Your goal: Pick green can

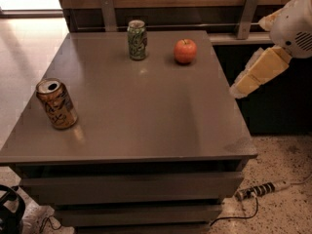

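Observation:
The green can [137, 40] is green and white with dark squiggles and a silver top. It stands upright near the far edge of the grey table [146, 111], left of a red apple [185, 51]. My gripper [242, 87], cream-coloured below the white arm [295, 23], hangs just off the table's right edge. It is to the right of the apple, well apart from the can, and holds nothing that I can see.
An orange-brown can [56, 104] with black lettering stands upright near the table's left front. A wooden wall with metal brackets [108, 12] runs behind the table. A power strip [261, 189] and its cable lie on the speckled floor at the lower right.

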`<state>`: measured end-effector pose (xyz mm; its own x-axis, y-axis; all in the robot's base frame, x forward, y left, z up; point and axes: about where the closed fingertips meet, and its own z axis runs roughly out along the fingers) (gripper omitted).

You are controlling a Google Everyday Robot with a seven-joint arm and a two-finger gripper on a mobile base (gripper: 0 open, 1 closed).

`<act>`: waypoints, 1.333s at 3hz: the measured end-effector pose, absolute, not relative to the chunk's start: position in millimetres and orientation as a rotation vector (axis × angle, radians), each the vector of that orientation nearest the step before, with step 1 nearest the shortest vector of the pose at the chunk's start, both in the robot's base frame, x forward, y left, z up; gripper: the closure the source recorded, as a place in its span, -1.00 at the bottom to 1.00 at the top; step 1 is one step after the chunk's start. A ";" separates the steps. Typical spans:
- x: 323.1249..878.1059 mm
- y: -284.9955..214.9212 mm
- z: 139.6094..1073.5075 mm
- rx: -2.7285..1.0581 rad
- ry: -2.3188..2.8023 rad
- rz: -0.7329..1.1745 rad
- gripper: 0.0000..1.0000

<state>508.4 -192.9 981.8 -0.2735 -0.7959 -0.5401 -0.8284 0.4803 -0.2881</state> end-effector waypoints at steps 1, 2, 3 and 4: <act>533.9 -163.4 957.7 -1.214 1.965 0.257 -1.00; 572.8 -139.0 955.8 -1.088 1.816 0.355 -1.00; 616.2 -137.6 973.5 -0.945 1.696 0.329 -1.00; 616.2 -137.5 973.5 -0.946 1.696 0.329 -1.00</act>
